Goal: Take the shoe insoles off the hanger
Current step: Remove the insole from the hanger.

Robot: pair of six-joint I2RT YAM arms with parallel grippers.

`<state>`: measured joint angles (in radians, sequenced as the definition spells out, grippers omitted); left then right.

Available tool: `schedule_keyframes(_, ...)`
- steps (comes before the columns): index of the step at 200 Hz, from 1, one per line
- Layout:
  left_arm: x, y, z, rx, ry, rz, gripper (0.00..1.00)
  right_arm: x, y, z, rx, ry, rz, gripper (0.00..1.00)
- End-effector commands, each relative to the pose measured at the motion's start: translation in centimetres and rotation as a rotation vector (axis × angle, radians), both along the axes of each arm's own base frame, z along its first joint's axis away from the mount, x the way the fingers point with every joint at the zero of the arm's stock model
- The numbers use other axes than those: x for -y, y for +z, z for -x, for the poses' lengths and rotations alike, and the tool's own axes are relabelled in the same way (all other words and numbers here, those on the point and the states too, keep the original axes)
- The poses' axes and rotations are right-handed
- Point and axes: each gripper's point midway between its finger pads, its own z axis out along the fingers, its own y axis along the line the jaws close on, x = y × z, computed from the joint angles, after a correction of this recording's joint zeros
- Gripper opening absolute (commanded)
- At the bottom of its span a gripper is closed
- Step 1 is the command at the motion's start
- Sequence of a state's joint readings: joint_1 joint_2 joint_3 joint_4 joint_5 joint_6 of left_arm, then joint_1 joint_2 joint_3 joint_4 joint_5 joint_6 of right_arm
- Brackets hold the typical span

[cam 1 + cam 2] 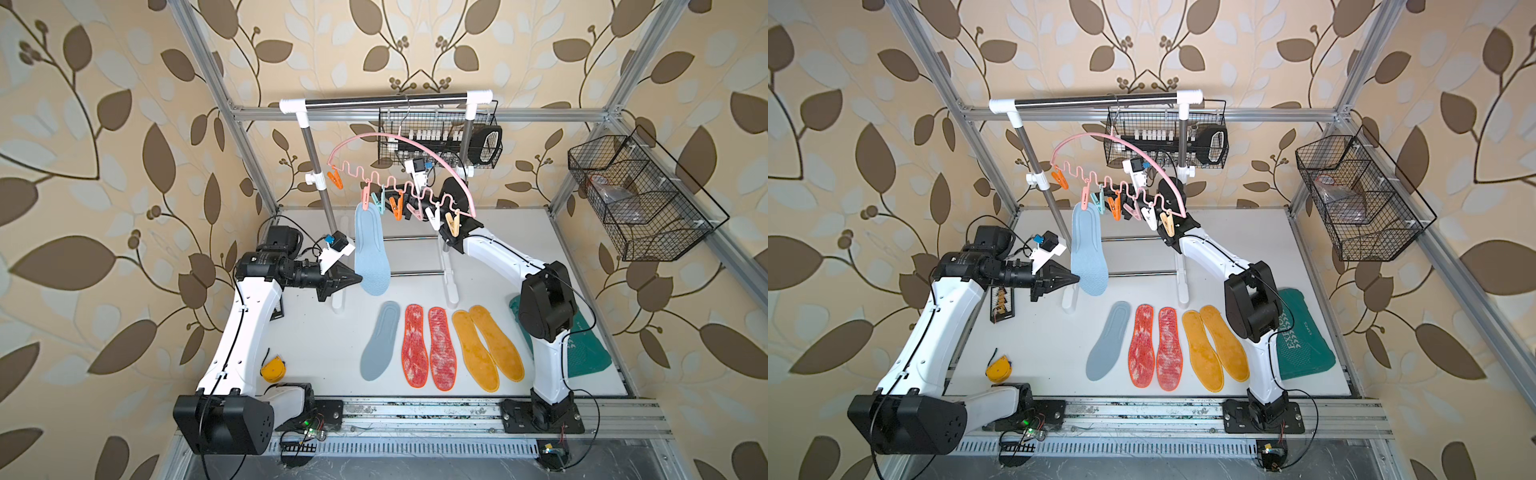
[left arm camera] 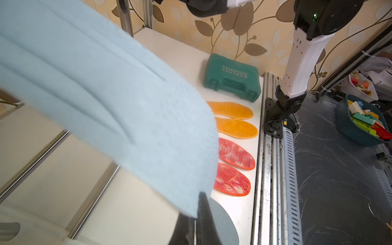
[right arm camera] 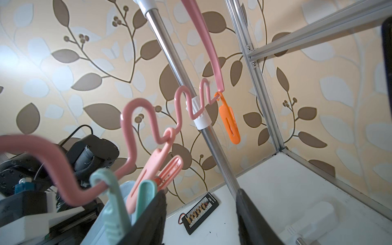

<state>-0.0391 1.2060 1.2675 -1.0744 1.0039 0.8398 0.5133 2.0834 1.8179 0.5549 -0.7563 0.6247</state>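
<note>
Five insoles (image 1: pixel 415 349) already down along the table's (image 1: pixel 316 340) front edge, and the last one, the blue insole (image 1: pixel 372 249), hangs from the hanger's (image 3: pixel 218 78) pink clip (image 1: pixel 365 199), left gripper (image 1: pixel 356 279) pinching its lower edge, right gripper (image 3: pixel 201 192) spread wide beside that clip!

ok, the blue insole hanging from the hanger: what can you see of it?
Hanging insole: pale grey-blue, foot-shaped, foam-like, finely dotted with moulded grooves. It hangs nearly upright, narrow end up, pinched by a pink clip on the wavy rail of the hanger. The left gripper is shut on its lower edge.
</note>
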Motion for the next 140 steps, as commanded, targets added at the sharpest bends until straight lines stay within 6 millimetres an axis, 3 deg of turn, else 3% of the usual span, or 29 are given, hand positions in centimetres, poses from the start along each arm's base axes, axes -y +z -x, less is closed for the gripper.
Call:
schedule_keyframes(1,0.3,1.4,0.4,0.044,-0.026,0.03,0.0,-1.0,1.0,1.2,0.005,0.087,-0.024,0.54)
schedule_keyframes(59,0.2,1.1,0.3,0.055,-0.036,0.021,0.0,-1.8,0.9,2.2,-0.04,0.181,-0.015,0.56)
schedule_keyframes(140,-1.1,-2.4,-1.6,0.038,-0.003,-0.108,0.0,-1.0,1.8,3.0,-0.04,0.217,-0.025,0.57)
